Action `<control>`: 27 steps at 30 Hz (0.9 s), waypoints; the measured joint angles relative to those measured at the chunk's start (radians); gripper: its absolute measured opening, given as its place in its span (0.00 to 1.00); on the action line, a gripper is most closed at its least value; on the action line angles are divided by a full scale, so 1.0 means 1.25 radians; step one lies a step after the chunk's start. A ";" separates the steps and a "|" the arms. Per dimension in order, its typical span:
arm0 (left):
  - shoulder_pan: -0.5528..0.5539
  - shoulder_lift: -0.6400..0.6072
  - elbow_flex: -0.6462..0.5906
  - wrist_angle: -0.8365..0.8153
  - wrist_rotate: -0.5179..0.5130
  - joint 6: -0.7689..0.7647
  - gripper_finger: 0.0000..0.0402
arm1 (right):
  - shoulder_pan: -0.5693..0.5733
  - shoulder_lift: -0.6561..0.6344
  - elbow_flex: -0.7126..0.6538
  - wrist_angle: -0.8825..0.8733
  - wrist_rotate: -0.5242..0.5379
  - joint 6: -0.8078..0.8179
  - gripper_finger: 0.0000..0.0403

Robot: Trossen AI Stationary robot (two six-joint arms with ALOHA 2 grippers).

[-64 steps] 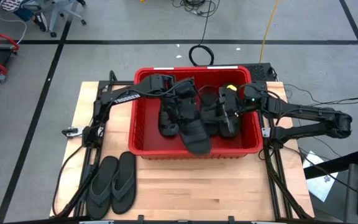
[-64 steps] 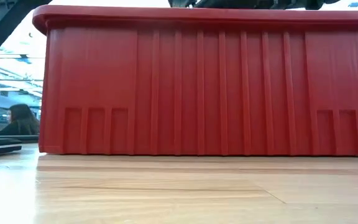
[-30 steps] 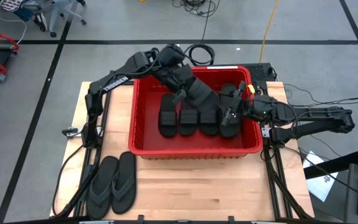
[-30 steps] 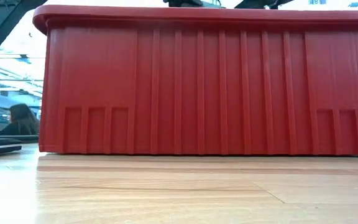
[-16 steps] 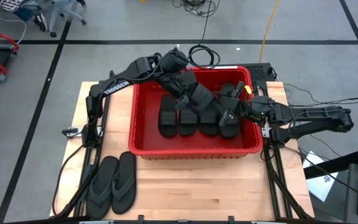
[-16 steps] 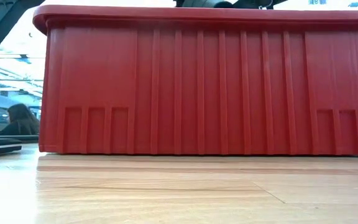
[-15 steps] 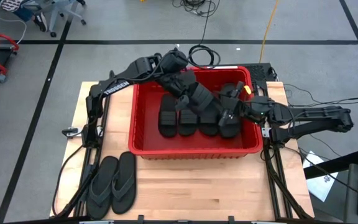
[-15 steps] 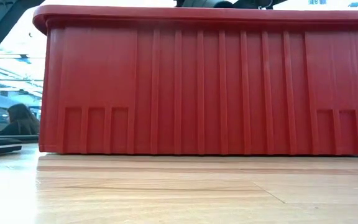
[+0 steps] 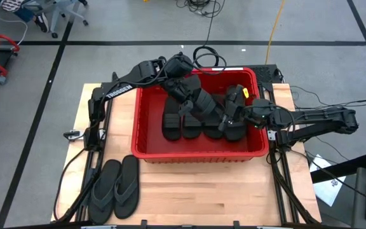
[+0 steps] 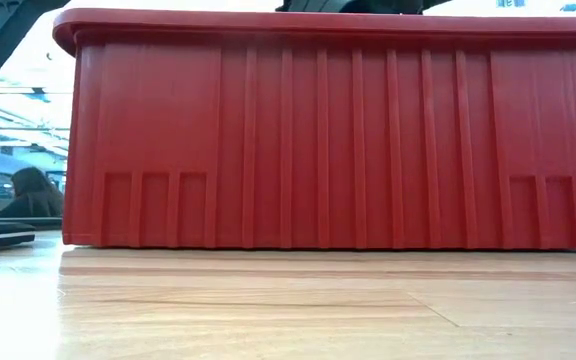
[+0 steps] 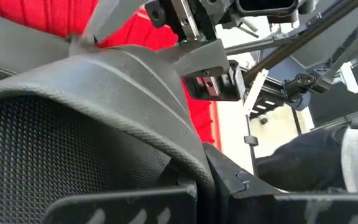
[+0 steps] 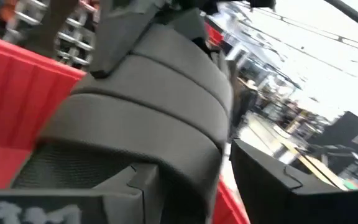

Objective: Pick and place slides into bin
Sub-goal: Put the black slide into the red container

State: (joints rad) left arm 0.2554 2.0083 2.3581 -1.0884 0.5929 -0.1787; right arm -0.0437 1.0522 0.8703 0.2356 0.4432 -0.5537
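The red bin (image 9: 196, 154) stands mid-table and fills the low view (image 10: 318, 140). Several black slides (image 9: 171, 121) lie side by side on its floor. My left gripper (image 9: 184, 95) reaches in over the far rim, shut on one more slide (image 9: 205, 105), which hangs tilted above the others. My right gripper (image 9: 229, 113) comes level from the right. Its open fingers (image 12: 272, 180) stand on either side of that slide's ribbed band (image 12: 166, 93). Two thong slides (image 9: 114, 187) lie flat on the table, left of the bin's near wall. My left gripper pinches the side of the slide's band between its two fingers (image 11: 129, 202). It comes slanting down from the far left. The slide is lifted clear of those below, tilted, its free end toward my right gripper. Whether my right gripper touches the band cannot be told.
Bare tabletop lies in front of the bin and to the right of the thong pair. Cables (image 9: 205, 56) and floor lie beyond the far edge. A person (image 10: 33, 190) sits far off in the room behind.
My left gripper has carried the slide over the bin toward the table's far edge, up to my right gripper. My right gripper has rolled and shifted a little toward the table's far edge, so its fingers now stand around the slide's band.
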 joint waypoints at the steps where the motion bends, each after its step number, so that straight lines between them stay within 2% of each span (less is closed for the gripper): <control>1: -0.001 0.000 0.000 -0.005 0.002 0.000 0.00 | 0.000 0.001 0.000 -0.001 -0.017 0.009 0.37; 3: -0.002 0.000 0.000 -0.004 0.014 -0.003 0.00 | 0.000 0.002 0.000 0.008 -0.035 0.029 0.30; 7: -0.006 0.003 0.000 0.007 0.028 -0.004 0.00 | 0.000 0.002 0.000 0.006 -0.042 0.040 0.06; 10: -0.004 0.004 0.000 0.007 0.025 -0.005 0.00 | -0.001 0.001 0.004 -0.014 -0.041 0.056 0.03; 13: -0.004 0.005 0.000 0.005 0.017 -0.005 0.03 | 0.000 0.000 0.036 -0.094 -0.015 0.081 0.01; 18: 0.006 -0.010 -0.003 -0.020 -0.011 -0.002 0.12 | 0.001 -0.001 0.098 -0.243 0.110 0.155 0.01; 22: 0.012 -0.057 -0.002 -0.058 -0.092 0.044 0.21 | 0.015 -0.004 0.140 -0.329 0.223 0.254 0.01; 27: 0.012 -0.114 -0.003 -0.106 -0.214 0.064 0.33 | 0.058 -0.006 0.164 -0.463 0.492 0.433 0.00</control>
State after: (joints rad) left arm 0.2700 1.8663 2.3546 -1.2213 0.3255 -0.0991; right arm 0.0287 1.0445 1.0750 -0.3430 1.0587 -0.0129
